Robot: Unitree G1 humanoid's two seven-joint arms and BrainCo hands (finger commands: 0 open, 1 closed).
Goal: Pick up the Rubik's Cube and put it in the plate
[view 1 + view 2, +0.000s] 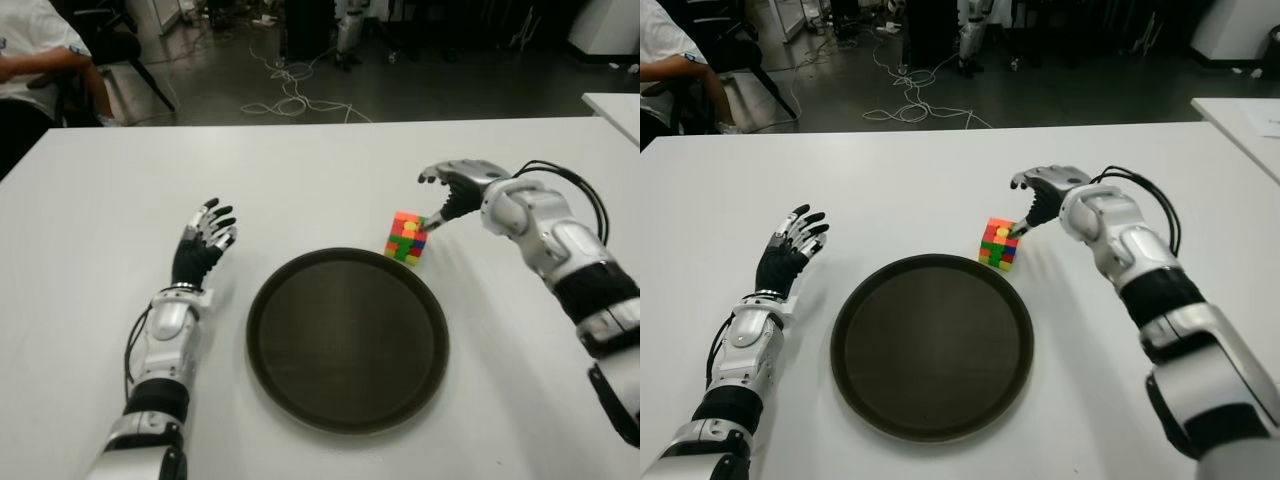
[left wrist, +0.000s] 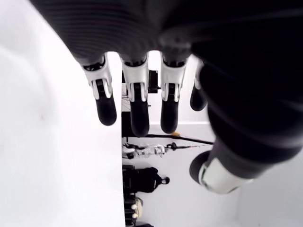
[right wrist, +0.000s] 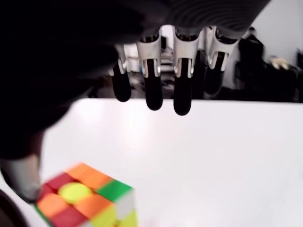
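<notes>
Fingers [image 3: 154, 90] of your right hand [image 1: 455, 190] are spread, holding nothing, over the Rubik's Cube [image 1: 405, 238], which sits on the table [image 1: 300, 180] beside the plate [image 1: 347, 340]. Your thumb could nudge it away.

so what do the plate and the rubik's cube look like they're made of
Plate: dark brown and round with a raised rim; its dull, finely textured surface suggests matte plastic, though coated metal is possible.
Rubik's Cube: probably plastic, with bright solid-colour tiles in red, orange, green and yellow and a slight sheen. The right robot hand hovers over it, thumb at its top edge, fingers spread.
</notes>
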